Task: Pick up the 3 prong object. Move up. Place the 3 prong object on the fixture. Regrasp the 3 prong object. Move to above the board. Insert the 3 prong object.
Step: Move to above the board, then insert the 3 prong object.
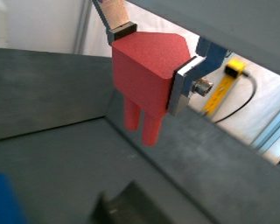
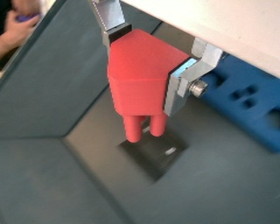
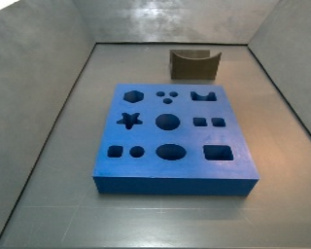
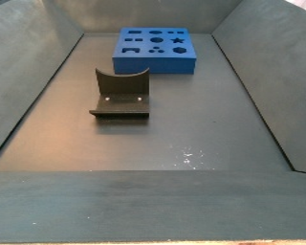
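Observation:
My gripper (image 1: 154,61) is shut on the 3 prong object (image 1: 146,83), a red-orange block hanging with its prongs pointing down, well above the floor. It shows in both wrist views, also gripper (image 2: 152,59) and object (image 2: 143,79). In a wrist view the fixture's dark base plate (image 2: 154,156) lies below the prongs, and the blue board (image 2: 254,109) is off to one side. Both side views show the fixture (image 3: 194,64) (image 4: 120,94) empty and the board (image 3: 171,136) (image 4: 159,50) with its cut-outs empty. The gripper is out of view in both side views.
Grey sloped walls (image 3: 42,126) ring the floor of the bin. A black cable (image 1: 230,83) hangs outside beyond a wall. The board sits apart from the fixture along the bin's length.

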